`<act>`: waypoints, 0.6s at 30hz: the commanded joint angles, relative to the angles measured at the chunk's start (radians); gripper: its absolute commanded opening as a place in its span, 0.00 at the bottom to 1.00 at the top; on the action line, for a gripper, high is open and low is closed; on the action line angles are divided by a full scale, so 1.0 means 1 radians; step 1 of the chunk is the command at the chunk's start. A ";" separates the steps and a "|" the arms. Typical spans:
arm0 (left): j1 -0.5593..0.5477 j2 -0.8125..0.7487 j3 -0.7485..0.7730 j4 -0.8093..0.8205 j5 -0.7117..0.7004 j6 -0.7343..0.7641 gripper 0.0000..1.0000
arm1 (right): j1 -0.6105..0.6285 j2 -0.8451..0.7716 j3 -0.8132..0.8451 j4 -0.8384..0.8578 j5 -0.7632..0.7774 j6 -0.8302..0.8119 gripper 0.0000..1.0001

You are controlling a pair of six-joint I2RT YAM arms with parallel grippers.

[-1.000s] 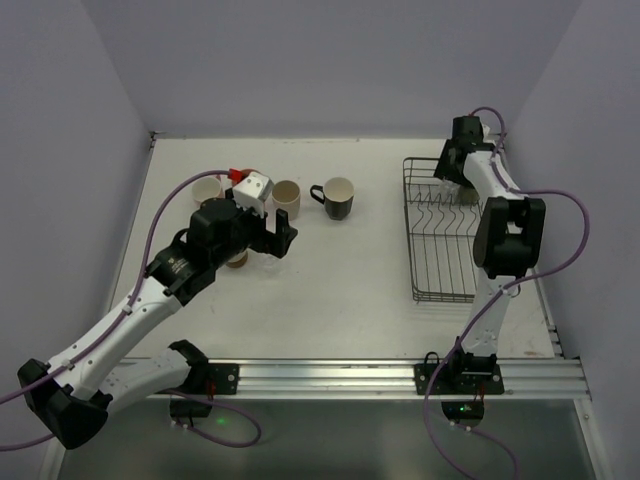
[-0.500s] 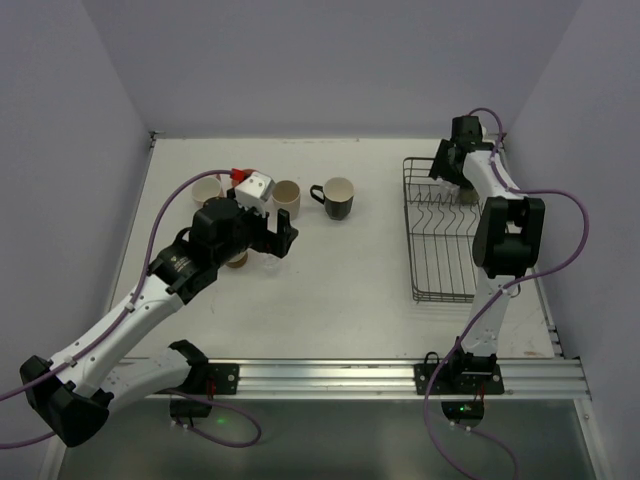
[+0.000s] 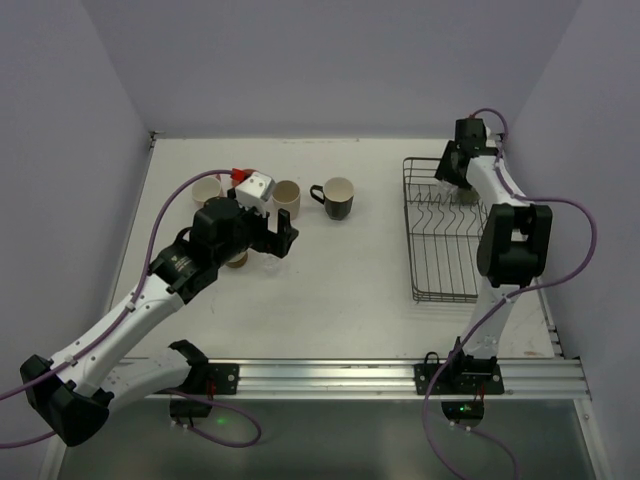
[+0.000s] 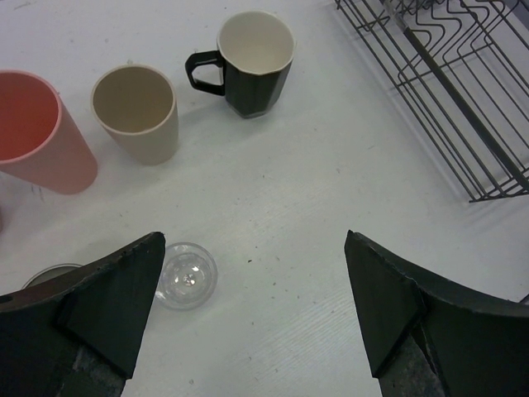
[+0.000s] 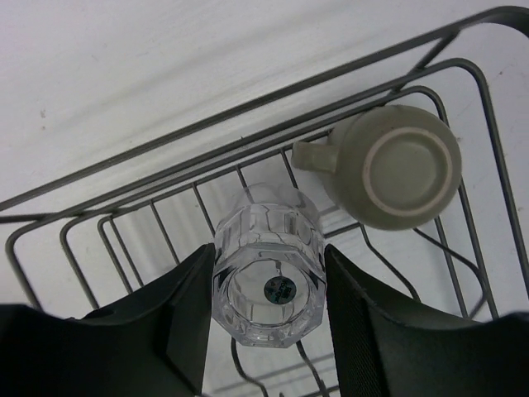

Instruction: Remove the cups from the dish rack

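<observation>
Top view: my right gripper (image 3: pixel 452 180) is reaching into the dish rack (image 3: pixel 440 250); my left gripper (image 3: pixel 283 240) is hovering left of it. Left wrist: jaws spread, empty — black mug (image 4: pixel 252 70) standing outside the rack. Right wrist: jaws, parted a moment ago, are now pinching the clear glass (image 5: pixel 269 265) inside the rack — probably ready for lifting out.
</observation>
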 commanded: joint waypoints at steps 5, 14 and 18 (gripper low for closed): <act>-0.001 0.006 0.026 0.060 0.089 -0.029 0.92 | 0.000 -0.314 -0.149 0.154 -0.108 0.079 0.21; -0.004 0.037 0.012 0.234 0.354 -0.201 0.85 | 0.063 -0.697 -0.578 0.454 -0.453 0.277 0.19; -0.005 0.057 -0.043 0.399 0.436 -0.308 0.80 | 0.177 -0.863 -0.762 0.656 -0.625 0.384 0.19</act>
